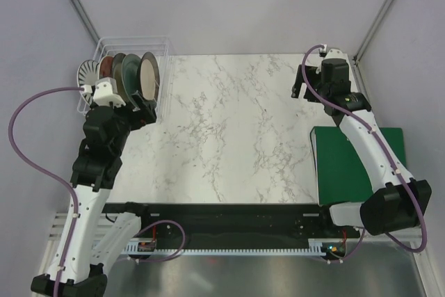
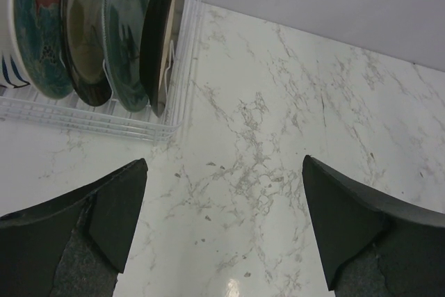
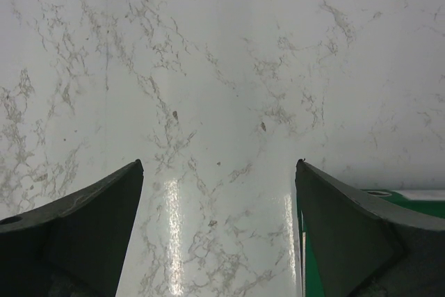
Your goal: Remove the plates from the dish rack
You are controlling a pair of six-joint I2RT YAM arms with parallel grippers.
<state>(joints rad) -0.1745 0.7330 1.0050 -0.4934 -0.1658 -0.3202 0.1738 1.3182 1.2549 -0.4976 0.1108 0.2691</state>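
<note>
Five plates stand on edge in a row in the dish rack (image 1: 132, 45), a white wire frame on a clear tray at the far left corner of the surface (image 1: 229, 130). Left to right: white plate with dark radial stripes (image 2: 7, 67); red plate with teal flowers (image 2: 38, 33); brown plate with beige centre (image 2: 83, 33); grey-teal plate (image 2: 125, 33); black-rimmed cream plate (image 2: 163, 39), nearest the rack's right wall. Surface: white with grey marble veining, glossy, with light glare in the wrist views. Green board (image 1: 354, 165): flat, at the right edge, near side. Room: plain pale grey walls (image 1: 229, 5) on the left, far and right sides, with slanting metal posts (image 1: 76, 5) at the far corners. Left gripper (image 2: 224, 163): fingers spread, holding nothing, above bare surface just near and right of the rack. Right gripper (image 3: 219, 163): fingers spread, holding nothing, above bare surface at far right, the board's edge beside it.
</note>
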